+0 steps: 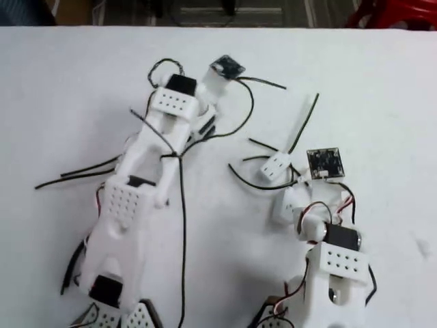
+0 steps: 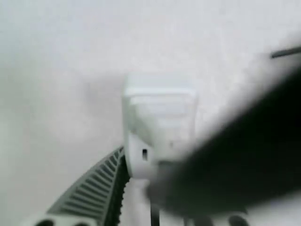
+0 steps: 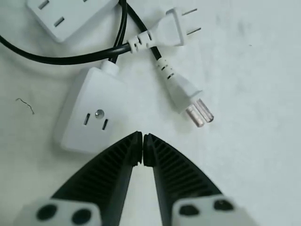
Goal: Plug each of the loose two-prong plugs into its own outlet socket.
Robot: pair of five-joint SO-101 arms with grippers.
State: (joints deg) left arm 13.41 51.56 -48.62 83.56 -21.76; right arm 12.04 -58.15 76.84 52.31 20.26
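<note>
Reviewing the right wrist view first, I record the right gripper (image 3: 141, 149) with its two ribbed black fingers (image 3: 110, 174) pressed together at the tips and nothing between them. It sits just beside one edge of the near socket (image 3: 89, 113), a white block lying flat on the table (image 3: 254, 155) with both slots facing up and unoccupied. A black cord (image 3: 56, 59) enters that socket at its opposite end. Beyond it lies the far socket (image 3: 66, 16), partly cut off by the frame, its visible slots also unfilled. Both plugs are loose on the table. The first plug (image 3: 167, 33) lies near the far socket with its two flat prongs bare. The second plug (image 3: 183, 92) lies beside the near socket, apart from it, prongs bare and pointing away from the first. The second plug's cord passes under the neck of the first plug. In the high view the left gripper (image 1: 203, 124) is at the far end of the long arm, well apart from the right arm (image 1: 328, 253). The left wrist view shows a white block (image 2: 160, 117) close against that gripper. I cannot tell whether it is plug or socket, nor whether the left gripper is spread or clamped on it.
</note>
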